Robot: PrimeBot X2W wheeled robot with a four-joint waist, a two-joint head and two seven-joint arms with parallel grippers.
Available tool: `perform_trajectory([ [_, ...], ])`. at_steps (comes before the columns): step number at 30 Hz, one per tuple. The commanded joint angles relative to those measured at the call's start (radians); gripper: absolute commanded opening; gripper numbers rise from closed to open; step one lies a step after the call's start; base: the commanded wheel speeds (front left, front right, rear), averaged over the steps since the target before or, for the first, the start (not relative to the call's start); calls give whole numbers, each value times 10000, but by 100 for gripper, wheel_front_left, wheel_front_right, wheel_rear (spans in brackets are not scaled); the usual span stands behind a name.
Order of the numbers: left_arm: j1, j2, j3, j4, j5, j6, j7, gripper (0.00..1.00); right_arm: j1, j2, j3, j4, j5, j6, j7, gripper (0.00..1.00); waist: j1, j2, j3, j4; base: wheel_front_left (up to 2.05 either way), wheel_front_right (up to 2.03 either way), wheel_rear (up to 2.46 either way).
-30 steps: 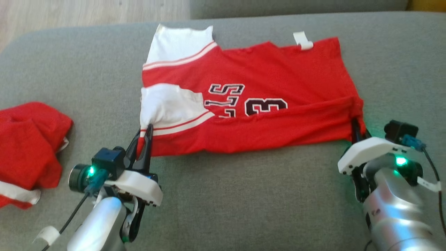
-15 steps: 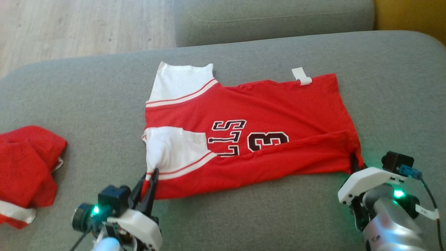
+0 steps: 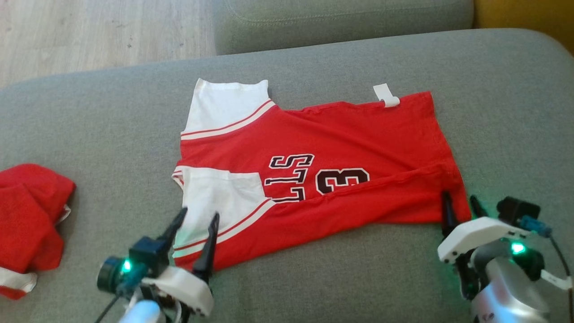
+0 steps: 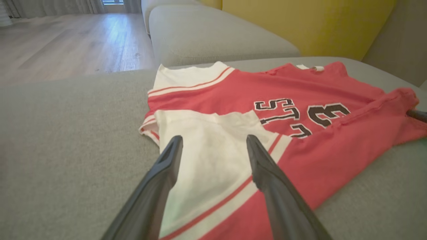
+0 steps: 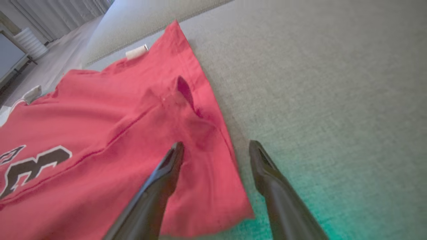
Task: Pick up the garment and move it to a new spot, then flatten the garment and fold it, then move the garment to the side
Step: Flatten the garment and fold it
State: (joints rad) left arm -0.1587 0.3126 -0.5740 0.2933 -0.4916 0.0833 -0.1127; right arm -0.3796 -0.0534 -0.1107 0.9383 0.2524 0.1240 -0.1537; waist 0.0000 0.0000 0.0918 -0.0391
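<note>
The garment (image 3: pixel 341 143) is a red jersey with white sleeves and dark lettering, lying with its near edge folded over on the grey sofa seat (image 3: pixel 336 278). My left gripper (image 3: pixel 199 214) stands open over the near white sleeve, its fingers straddling the cloth (image 4: pixel 213 166) in the left wrist view, where the gripper (image 4: pixel 214 139) holds nothing. My right gripper (image 3: pixel 458 198) is open at the jersey's near right corner. In the right wrist view the gripper (image 5: pixel 217 145) has one finger over the red hem (image 5: pixel 100 110) and the other over bare sofa.
A second crumpled red garment (image 3: pixel 31 211) lies at the sofa's left edge. Behind the seat are another grey cushion (image 3: pixel 341 18), wooden floor (image 3: pixel 89 36) and a yellow cushion (image 4: pixel 300 23). The right gripper's finger (image 4: pixel 417 115) shows at the left wrist view's right edge.
Both grippers have gone from shut on the jersey's near edge to open, letting the sleeve and hem corner drop onto the sofa. The head camera tilted earlier.
</note>
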Motion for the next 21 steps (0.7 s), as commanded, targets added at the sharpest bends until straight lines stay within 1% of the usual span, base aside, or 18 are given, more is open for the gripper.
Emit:
perform_trajectory([
  [1, -598, 155, 514, -246, 78, 55, -216, 100, -108, 32, 137, -487, -113, 67, -106, 100, 0, 0, 37, -12, 0, 0, 0],
  [4, -881, 291, 774, -439, 114, 122, -577, 100, -36, 32, -151, -1510, -226, 67, -150, 100, 0, 0, 156, -19, 0, 0, 0],
  [7, -1284, 534, 1087, -919, 105, 91, -785, 100, -5, 32, -449, -2764, -428, 67, -118, 100, 0, 0, 368, -41, 0, 0, 0],
  [9, -1711, 773, 1285, -1315, 71, -31, -743, 100, -36, 32, -707, -3670, -593, 67, 5, 100, 0, 0, 575, -35, 0, 0, 0],
  [11, -2304, 1084, 1422, -1652, 76, -207, -449, 100, -133, 32, -888, -4536, -650, 67, 264, 100, 0, 0, 835, -27, 0, 0, 0],
  [13, -3049, 1420, 1494, -1914, 88, -484, 0, 100, -282, 32, -946, -5308, -750, 67, 633, 100, 0, 0, 1179, -57, 0, 0, 0],
  [16, -4396, 1958, 1466, -1888, 153, -1098, 842, 100, -631, 32, -862, -6232, -923, 67, 1200, 100, 0, 0, 1756, -172, 0, 0, 0],
  [18, -5369, 2306, 1270, -1526, 241, -1571, 1515, 100, -910, 32, -724, -6708, -1041, 67, 1520, 100, 0, 0, 2154, -299, 0, 0, 0],
  [19, -5843, 2382, 1165, -1264, 166, -1755, 1809, 100, -1050, 32, -646, -6899, -1086, 67, 1650, 100, 0, 0, 2327, -358, 0, 0, 0],
  [21, -6713, 2522, 858, -631, -114, -2002, 2523, 100, -1345, 32, -449, -7198, -1106, 67, 1867, 100, 0, 0, 2689, -538, 0, 0, 0],
])
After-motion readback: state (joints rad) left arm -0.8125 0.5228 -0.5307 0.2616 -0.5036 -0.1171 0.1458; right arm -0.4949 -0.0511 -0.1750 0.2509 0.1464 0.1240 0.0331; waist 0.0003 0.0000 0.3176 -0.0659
